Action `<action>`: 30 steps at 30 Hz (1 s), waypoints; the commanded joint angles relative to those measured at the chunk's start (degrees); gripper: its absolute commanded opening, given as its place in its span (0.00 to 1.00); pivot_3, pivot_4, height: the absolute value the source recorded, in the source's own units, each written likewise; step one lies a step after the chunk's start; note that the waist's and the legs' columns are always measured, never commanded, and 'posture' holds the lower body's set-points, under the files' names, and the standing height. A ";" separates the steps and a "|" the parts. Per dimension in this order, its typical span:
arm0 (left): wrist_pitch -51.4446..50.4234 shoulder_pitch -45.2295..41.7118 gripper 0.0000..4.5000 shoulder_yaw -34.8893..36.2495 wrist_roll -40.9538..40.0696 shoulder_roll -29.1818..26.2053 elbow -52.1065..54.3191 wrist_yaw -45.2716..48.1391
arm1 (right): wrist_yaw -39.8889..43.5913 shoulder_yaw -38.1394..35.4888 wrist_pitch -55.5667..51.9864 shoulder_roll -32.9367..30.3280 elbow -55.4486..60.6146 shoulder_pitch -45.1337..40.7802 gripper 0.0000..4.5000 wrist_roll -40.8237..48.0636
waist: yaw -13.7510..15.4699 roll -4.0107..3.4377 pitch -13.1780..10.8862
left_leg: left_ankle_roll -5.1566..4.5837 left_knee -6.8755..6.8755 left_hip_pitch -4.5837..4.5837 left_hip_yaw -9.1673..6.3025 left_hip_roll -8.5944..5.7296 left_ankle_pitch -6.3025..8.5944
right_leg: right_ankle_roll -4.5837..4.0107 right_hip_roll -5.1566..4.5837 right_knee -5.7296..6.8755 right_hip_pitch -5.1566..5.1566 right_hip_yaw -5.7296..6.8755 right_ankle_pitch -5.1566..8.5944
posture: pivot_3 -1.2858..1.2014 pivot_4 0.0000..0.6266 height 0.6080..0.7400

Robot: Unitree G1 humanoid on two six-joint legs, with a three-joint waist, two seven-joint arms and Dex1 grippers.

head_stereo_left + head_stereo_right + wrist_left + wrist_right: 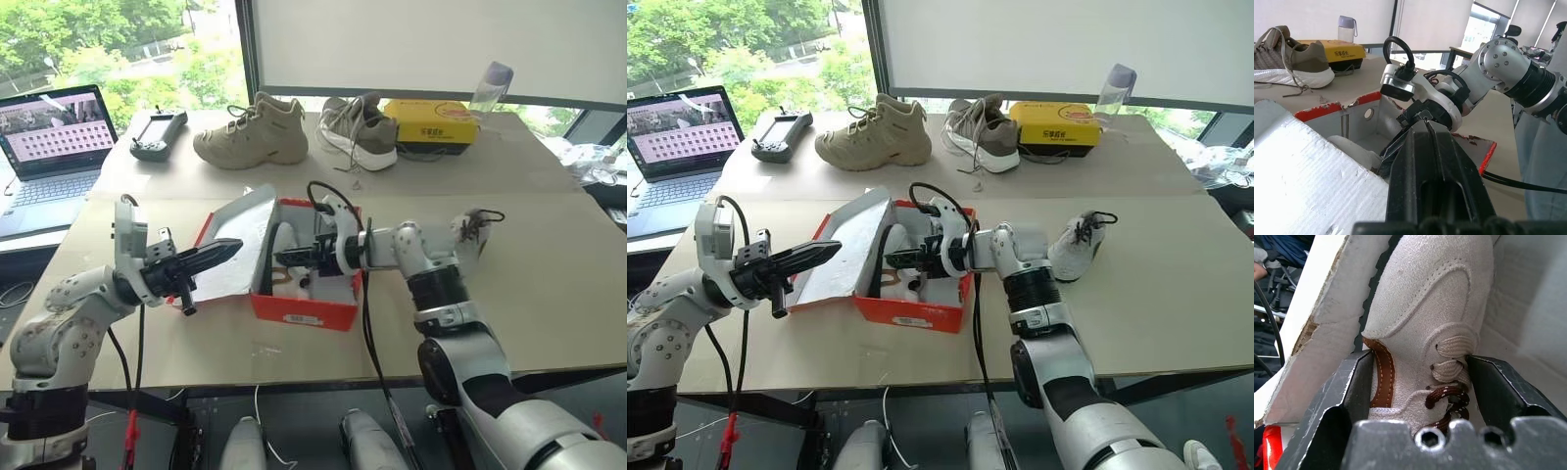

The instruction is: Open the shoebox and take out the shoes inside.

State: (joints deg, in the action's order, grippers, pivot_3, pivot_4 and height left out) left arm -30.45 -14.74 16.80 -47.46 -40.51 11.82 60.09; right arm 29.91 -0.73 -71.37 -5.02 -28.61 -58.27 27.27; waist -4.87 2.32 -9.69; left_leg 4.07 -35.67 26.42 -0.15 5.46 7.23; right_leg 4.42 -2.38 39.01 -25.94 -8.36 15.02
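The right end effector [286, 258] hides part of the shoe [1425, 333] in the shoebox [304, 311] (perhaps touching it).

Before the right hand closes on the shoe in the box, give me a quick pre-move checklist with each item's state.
1. Shoebox lid open: ok, it leans back toward the left hand.
2. Left hand clear of the box opening: ok, it is shut, beside the lid.
3. Right hand open around the shoe in the box: ok, one finger on each side.
4. Fingers touching the shoe: cannot tell.
5. Laces clear of the fingers: not ok, the brown laces lie close to one finger.
6. First shoe already out: ok, it lies on the table to the right.
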 commanded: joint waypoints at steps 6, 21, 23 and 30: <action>0.31 -0.49 0.00 1.00 -0.13 -1.17 1.96 -0.35 | 0.50 0.47 2.79 0.52 -5.09 -0.17 0.54 -1.61 | -0.93 0.00 0.00 | 0.00 -0.01 -0.25 -0.01 0.00 0.00 | 0.00 0.00 0.00 0.29 0.00 0.00 | 0.52 0.24 0.58; 0.46 -0.70 0.00 0.54 0.49 -1.21 1.96 -0.99 | 3.91 -8.64 -0.44 -0.48 0.39 -3.22 0.01 6.40 | -0.71 -0.01 -0.01 | 0.01 0.00 -0.13 -0.06 0.00 0.01 | 0.02 0.00 -0.06 0.28 0.05 0.03 | 0.52 0.24 0.58; 0.39 -0.68 0.00 0.49 0.47 -1.22 2.01 -0.99 | 3.48 -10.00 -0.67 -1.61 0.98 -3.79 0.01 6.89 | -0.68 -0.02 -0.02 | 0.00 0.01 0.04 -0.05 0.00 0.01 | 0.02 0.00 -0.05 0.10 0.04 0.03 | 0.52 0.24 0.58; 0.27 -0.66 0.00 0.34 0.38 -1.05 2.14 -1.32 | 0.40 -15.62 -6.01 -4.51 9.55 -4.71 0.01 11.08 | -0.73 -0.02 -0.03 | 0.00 0.03 0.34 -0.06 0.00 0.00 | 0.02 0.00 -0.05 -0.22 0.05 0.02 | 0.52 0.24 0.58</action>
State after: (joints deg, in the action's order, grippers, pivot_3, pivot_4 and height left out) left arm -30.45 -14.87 16.67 -47.06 -40.95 11.86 58.94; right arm 30.80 -13.84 -75.69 -9.23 -24.06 -60.95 35.20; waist -5.60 2.30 -9.72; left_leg 4.06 -35.63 26.76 -0.21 5.46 7.23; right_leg 4.44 -2.38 38.96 -26.17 -8.31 15.03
